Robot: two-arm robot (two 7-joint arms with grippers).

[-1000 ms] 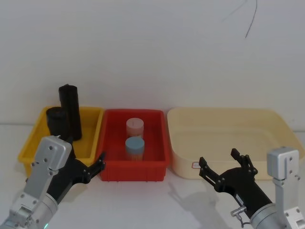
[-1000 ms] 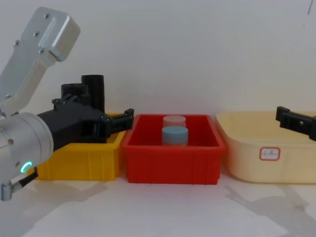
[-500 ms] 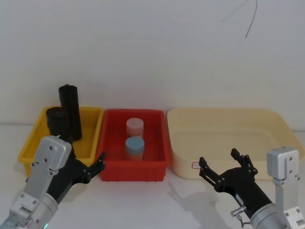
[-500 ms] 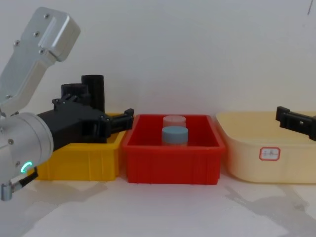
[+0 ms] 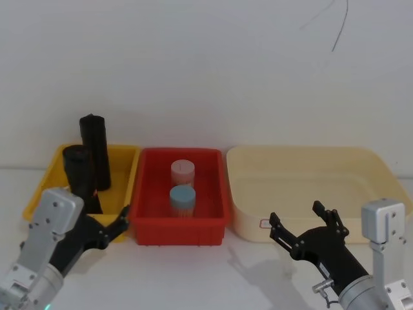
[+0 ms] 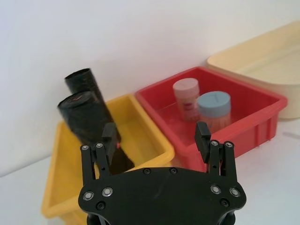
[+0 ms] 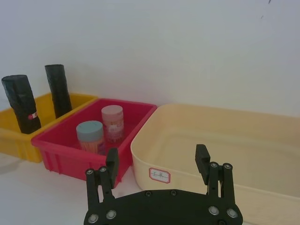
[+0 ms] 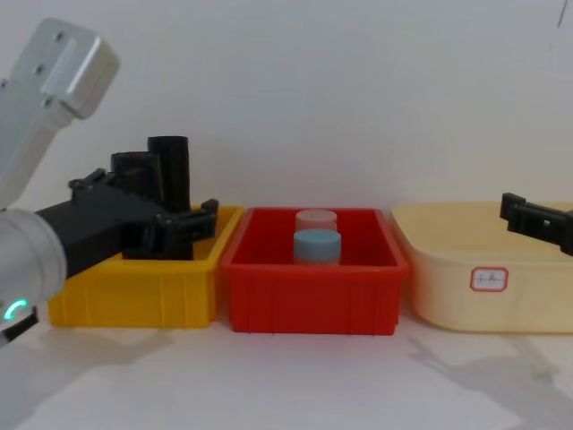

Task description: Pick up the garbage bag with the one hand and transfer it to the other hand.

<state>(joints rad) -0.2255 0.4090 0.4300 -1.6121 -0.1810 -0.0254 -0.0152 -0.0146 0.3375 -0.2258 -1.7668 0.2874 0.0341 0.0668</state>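
garbage bag [image 5: 77, 169]: upright in yellow bin [image 5: 127, 177]
left gripper [image 6: 155, 131]: spread, before bin
right gripper [image 5: 295, 215]: spread, near cream tub [image 5: 297, 169]

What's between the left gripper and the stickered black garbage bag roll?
Just the yellow plastic bin's near wall, seen in the head and chest views: the open left gripper sits before it, the garbage bag roll stands inside.

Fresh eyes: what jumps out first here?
Left to right, a row of bins: yellow bin, red bin with two lidded jars, cream bin. The stickered garbage bag stands in the yellow bin, a plain black roll behind it. Left gripper hangs open before that bin, right gripper open before the cream bin.
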